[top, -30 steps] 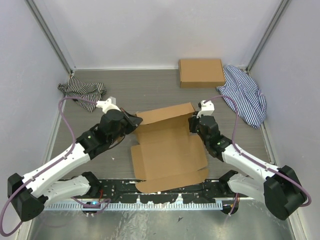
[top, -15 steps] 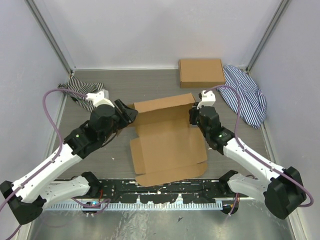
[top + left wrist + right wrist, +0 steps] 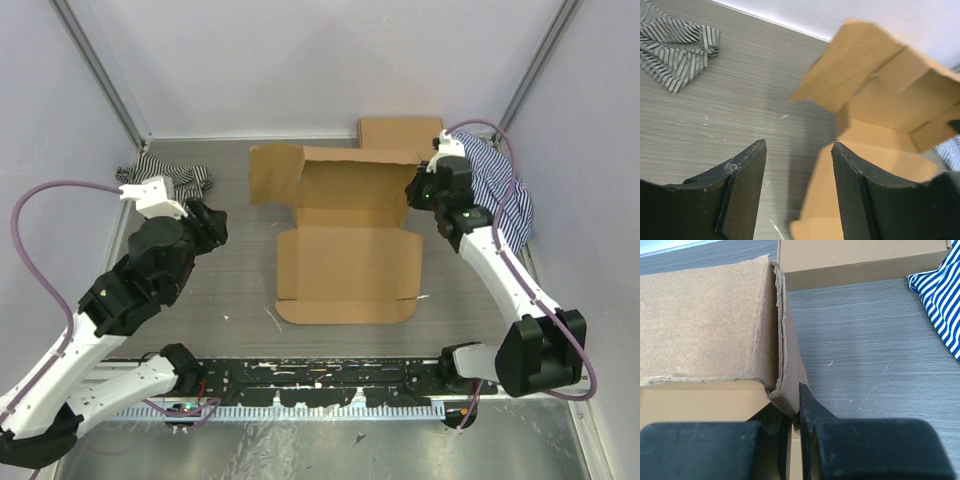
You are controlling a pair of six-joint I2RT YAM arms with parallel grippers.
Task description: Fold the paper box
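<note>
Paper box (image 3: 345,265) lay mid-table (image 3: 230,300). Its base panel was flat and its rear panel stood upright along the far edge. A side flap stuck out from the rear panel's left end, tilted up.

Right pincer (image 3: 418,192) sat at the box's far right corner, clamped on the cardboard there. In the right wrist view the folded corner edge was nipped between the two fingers (image 3: 812,410), with the upright panel rising just past them.

Left pincer (image 3: 212,222) hung off the box's left side, well apart from it. Its fingers (image 3: 747,170) were spread with nothing between them. In the left wrist view the box sat ahead and to the right, its near left edge just past the right finger, not touching.

A ready-made box (image 3: 400,133) sat right behind the paper box's rear panel; I could not tell if they touched. A blue striped cloth (image 3: 500,195) lay to the right of the box's far right corner, partly under the right arm. A grey striped cloth (image 3: 165,175) lay to the far left of the box, beyond the left pincer.
</note>
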